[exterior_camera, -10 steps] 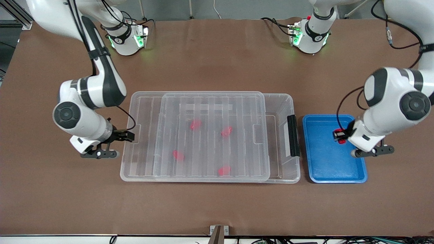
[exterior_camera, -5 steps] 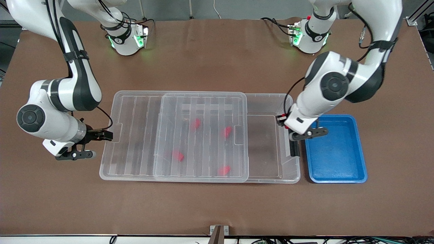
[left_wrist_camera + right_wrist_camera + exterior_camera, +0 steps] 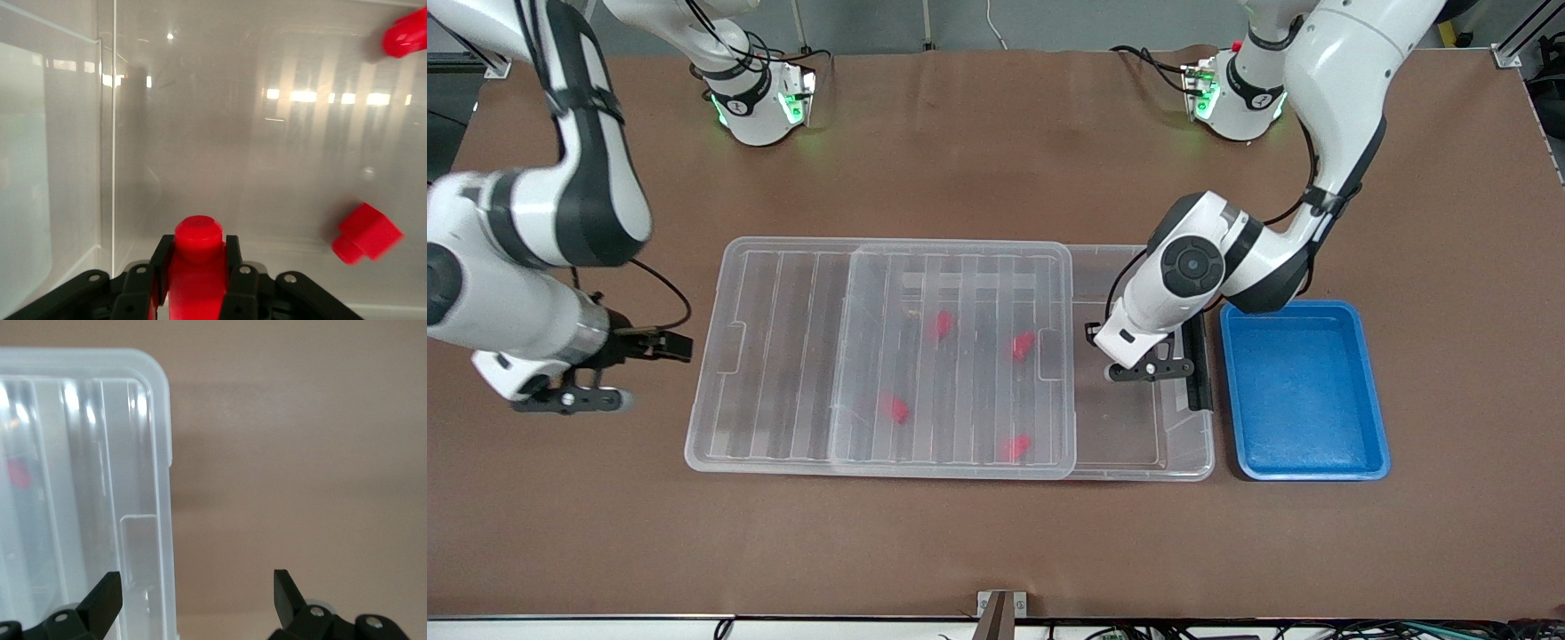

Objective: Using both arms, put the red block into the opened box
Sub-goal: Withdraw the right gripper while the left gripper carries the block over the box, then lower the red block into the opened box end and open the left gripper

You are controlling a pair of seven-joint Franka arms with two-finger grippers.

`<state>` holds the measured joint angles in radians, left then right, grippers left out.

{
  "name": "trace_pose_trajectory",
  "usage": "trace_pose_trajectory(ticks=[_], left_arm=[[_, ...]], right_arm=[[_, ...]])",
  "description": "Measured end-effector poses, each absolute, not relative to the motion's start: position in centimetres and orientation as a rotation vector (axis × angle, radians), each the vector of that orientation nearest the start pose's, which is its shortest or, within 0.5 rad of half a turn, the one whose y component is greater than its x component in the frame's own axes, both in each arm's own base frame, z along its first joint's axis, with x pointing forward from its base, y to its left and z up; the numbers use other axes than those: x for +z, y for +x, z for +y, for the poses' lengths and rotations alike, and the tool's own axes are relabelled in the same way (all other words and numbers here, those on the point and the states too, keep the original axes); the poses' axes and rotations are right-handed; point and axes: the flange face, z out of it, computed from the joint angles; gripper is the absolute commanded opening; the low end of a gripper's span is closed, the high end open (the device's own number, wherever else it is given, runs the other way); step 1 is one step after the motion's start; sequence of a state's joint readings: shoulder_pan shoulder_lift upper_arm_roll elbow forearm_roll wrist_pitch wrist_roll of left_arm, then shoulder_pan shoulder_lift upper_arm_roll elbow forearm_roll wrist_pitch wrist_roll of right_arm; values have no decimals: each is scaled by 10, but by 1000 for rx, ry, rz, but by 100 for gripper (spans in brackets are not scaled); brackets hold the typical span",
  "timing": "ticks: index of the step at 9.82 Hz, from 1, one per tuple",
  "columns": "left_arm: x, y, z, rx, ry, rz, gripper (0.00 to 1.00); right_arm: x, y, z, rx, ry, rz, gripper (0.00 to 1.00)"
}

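The clear box [image 3: 1199, 462] lies mid-table with its ribbed lid [image 3: 783, 356] slid toward the right arm's end, so the part by the black latch [image 3: 1199, 373] is uncovered. My left gripper [image 3: 1094, 333] hangs over that uncovered part, shut on a red block [image 3: 198, 267] with its stub pointing out of the fingers. Several red blocks [image 3: 1023, 345] lie in the box under the lid; two of them [image 3: 365, 233] show in the left wrist view. My right gripper [image 3: 671, 345] is open just off the lid's end; one fingertip [image 3: 107, 590] is over the lid's rim [image 3: 163, 487].
An empty blue tray [image 3: 1303, 462] sits beside the box's latch end, toward the left arm's end of the table. Bare brown table surrounds the box and tray. Both arm bases stand along the table's edge farthest from the front camera.
The left arm carried the red block from over the blue tray to over the box's uncovered part. The lid slid toward the right arm's end with the right gripper, which then drew off it.
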<state>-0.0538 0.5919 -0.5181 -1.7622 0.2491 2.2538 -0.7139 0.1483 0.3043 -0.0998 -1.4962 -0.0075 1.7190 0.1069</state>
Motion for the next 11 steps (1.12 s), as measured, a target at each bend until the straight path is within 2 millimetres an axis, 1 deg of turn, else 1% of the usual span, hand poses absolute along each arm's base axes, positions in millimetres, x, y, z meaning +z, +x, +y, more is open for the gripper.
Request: trace_pose_trajectory(ticks=[1,2,3,4,5,7,8,9,10,11], left_arm=[[249,574,-322,99,-3209,-80,6],[234,574,-323,97,-3221,-71,15],[221,570,-326,101,-3232,-62,34],[213,567,-330,109,-3237,-50,66],[209,566,-331,112,-3235,-42,100],[212,568,-329,101,-3236,-55,100],[219,572,-327,86,-3232,-70,100],[234,577,-324,68,-3222,-78,100],[259,583,-320,41,-3203,-85,100],[294,589,-317,-1,-3184,-90,100]], right_arm=[[528,635,21,74,-3178,179,100],[559,622,-7,45,-3158,267,100],[582,605,-36,54,-3120,346,100],[602,587,-56,73,-3091,397,100],[620,573,-63,72,-3080,413,100],[640,559,-62,79,-3080,409,100],[644,557,-63,79,-3088,411,100],[644,557,-64,80,-3093,413,100],[644,557,-63,81,-3095,413,100],[644,557,-62,80,-3095,410,100]])
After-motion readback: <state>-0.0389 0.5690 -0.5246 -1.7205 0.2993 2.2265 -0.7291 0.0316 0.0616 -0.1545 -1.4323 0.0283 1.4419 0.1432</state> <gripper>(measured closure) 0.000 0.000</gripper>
